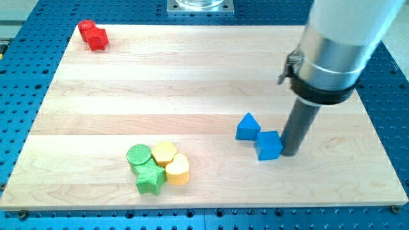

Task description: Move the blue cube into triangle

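Right now my tip (pixel 291 153) is down on the wooden board (pixel 192 83), pressed up against the right side of the blue cube (pixel 269 145). I have no hand that opens or shuts, only a straight dark rod, so I hold nothing; I just touch the cube from the side.

The blue cube sits toward the view's right, a bit below the middle of the board. Its upper left corner touches the blue triangle block (pixel 247 127), which lies just to the view's left and a little higher.

Near the view's bottom, left of the middle, four blocks huddle close together: a green round block (pixel 138 155), a yellow block (pixel 164 153) beside it, a green star (pixel 149 179) below, and a yellow heart (pixel 178 170) to the star's right.

Far off in the view's top left corner are two red blocks (pixel 93 35), touching each other. Their shapes are hard to tell.

Under the board is a blue table (pixel 390 96) full of little holes.
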You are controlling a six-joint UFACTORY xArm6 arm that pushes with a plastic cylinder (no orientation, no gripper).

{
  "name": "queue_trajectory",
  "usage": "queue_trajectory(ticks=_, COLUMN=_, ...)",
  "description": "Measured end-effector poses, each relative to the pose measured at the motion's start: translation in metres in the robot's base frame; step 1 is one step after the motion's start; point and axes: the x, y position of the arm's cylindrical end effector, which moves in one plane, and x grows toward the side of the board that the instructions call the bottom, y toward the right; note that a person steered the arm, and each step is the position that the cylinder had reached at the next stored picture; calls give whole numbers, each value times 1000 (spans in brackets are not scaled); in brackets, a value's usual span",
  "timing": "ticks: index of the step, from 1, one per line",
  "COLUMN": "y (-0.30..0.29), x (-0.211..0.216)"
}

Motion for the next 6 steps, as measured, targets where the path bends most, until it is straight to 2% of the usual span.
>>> queue_trajectory(ticks=1, y=3, x=31)
queue_trajectory(ticks=2, y=-11, x=20)
queue_trajectory(ticks=3, y=-20, x=-17)
queue_trajectory(ticks=4, y=-21, x=0)
queue_trajectory(ticks=5, y=-14, x=57)
queue_trajectory(ticks=6, y=-31, x=48)
